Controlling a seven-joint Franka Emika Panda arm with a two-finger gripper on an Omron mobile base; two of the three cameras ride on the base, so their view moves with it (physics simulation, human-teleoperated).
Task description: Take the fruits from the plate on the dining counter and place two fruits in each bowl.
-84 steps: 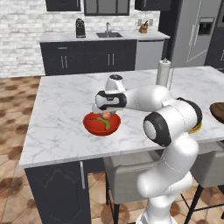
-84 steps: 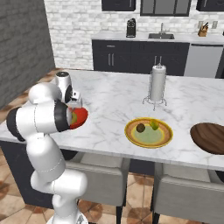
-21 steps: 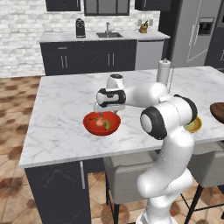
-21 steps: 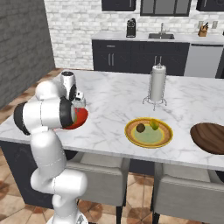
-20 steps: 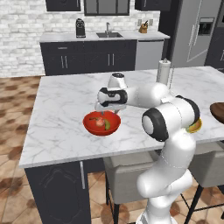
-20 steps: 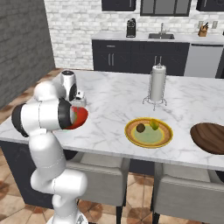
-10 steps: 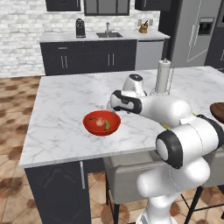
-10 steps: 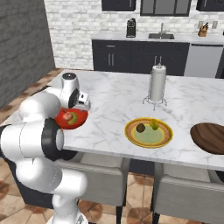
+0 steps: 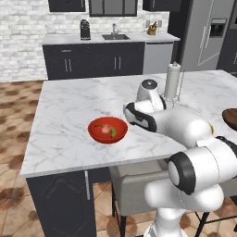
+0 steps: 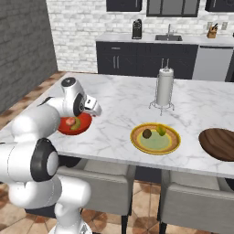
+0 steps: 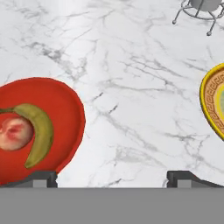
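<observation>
The glossy red bowl [image 9: 108,130] [image 10: 75,123] [image 11: 65,113] on the dining counter [image 9: 69,102] holds a yellow-green banana [image 11: 37,131] and a reddish round fruit [image 11: 15,133]. My gripper [image 11: 111,179] [image 10: 94,109] hangs open and empty over bare marble, just right of this bowl, between it and the plate. The yellow-rimmed plate [image 10: 155,138] [image 11: 210,105] carries a small dark fruit [image 10: 146,133] and a yellow-green one [image 10: 161,130]. The dark wooden bowl [image 10: 219,144] [image 9: 230,118] sits at the counter's right end with nothing showing in it.
A paper towel holder [image 10: 164,88] [image 9: 172,81] stands on the counter behind the plate. Grey stools [image 10: 100,183] line the near side of the counter. Across the floor runs a dark cabinet row with a sink [image 9: 114,37].
The gripper has pulled back from above the red bowl and swung right toward the plate. The banana and the reddish fruit stay in the bowl.
</observation>
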